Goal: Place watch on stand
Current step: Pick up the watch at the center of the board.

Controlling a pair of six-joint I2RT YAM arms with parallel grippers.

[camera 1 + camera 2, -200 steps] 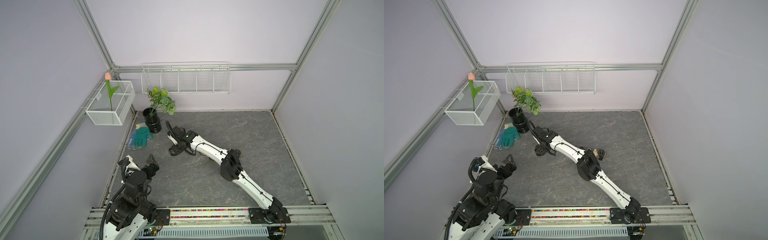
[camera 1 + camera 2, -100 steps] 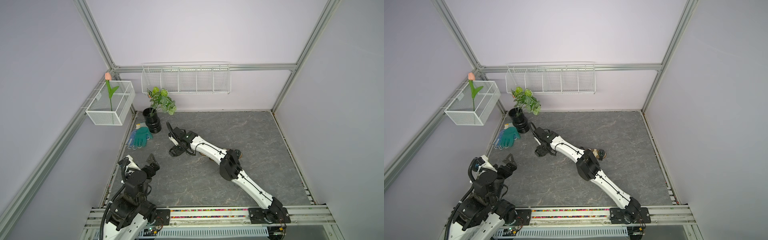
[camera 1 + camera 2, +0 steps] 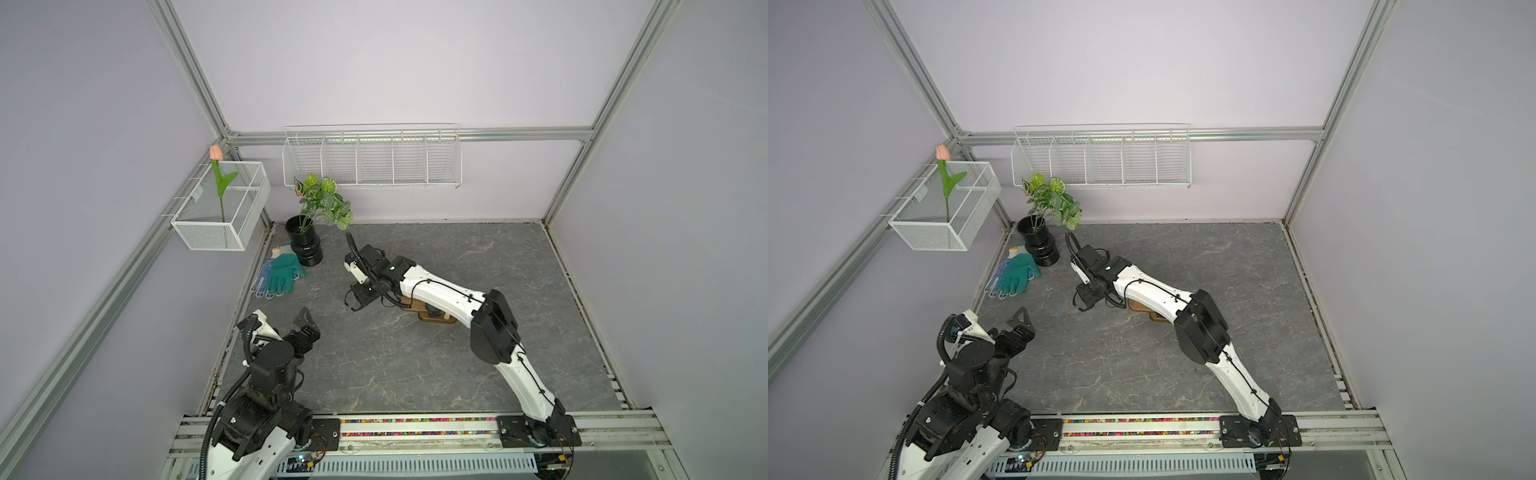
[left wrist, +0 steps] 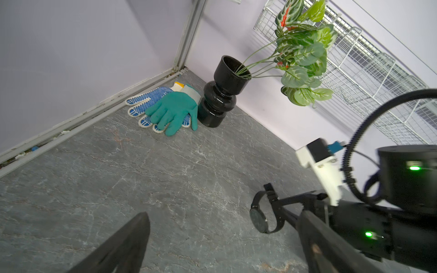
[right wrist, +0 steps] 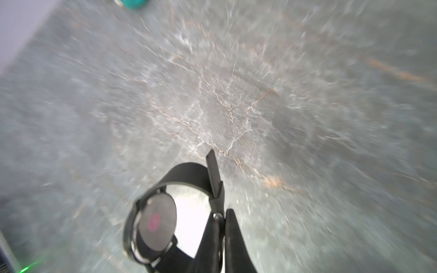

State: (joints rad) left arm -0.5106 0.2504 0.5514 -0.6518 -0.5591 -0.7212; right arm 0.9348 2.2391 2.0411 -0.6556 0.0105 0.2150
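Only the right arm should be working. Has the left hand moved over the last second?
No. The left hand stays put, open, just as far from the green glove in both top views.

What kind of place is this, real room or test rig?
Most likely a robot test cell, not a real room: an aluminium frame holds plain lilac panels, the left arm and right arm are mounted on a front rail, and the wire rack and potted plant look like staged props.
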